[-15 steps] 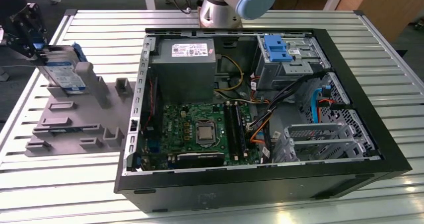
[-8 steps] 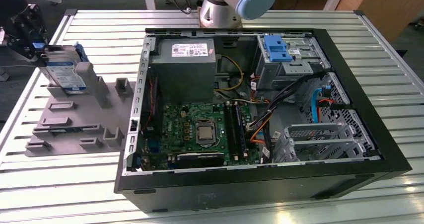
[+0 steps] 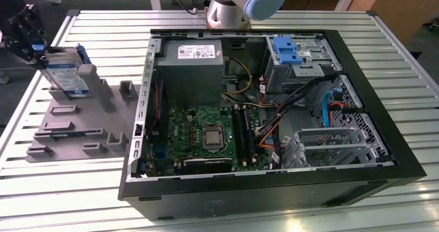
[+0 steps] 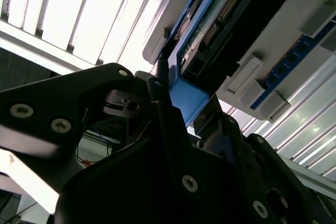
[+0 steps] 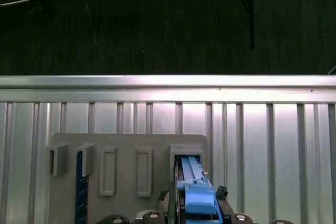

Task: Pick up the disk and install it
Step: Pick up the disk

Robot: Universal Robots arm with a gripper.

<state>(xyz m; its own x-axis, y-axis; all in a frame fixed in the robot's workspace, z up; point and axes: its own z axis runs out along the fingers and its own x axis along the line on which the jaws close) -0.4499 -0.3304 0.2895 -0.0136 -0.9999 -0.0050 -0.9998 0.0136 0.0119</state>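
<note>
- Your end effector [image 4: 186, 106] is clenched on the disk [image 4: 210, 19]: in both wrist views a black finger [image 5: 167, 203] presses on each side of its blue carrier frame.
- In the exterior view you find the disk [image 3: 69, 77] standing on edge in the grey fixture [image 3: 82, 124], at the end towards the exterior view's left, with the end effector [image 3: 36, 52] on top of it.
- In the first wrist view its lower end sits in a raised slot of that fixture [image 5: 126, 145].
- The fixture lies on the slatted metal desk [image 3: 274, 21], just beside the open computer case [image 3: 412, 165].
- Inside the case you see the grey box with a white sticker [image 3: 188, 72] and a blue latch [image 3: 285, 49] on the metal bay, both well apart from the disk.
</note>
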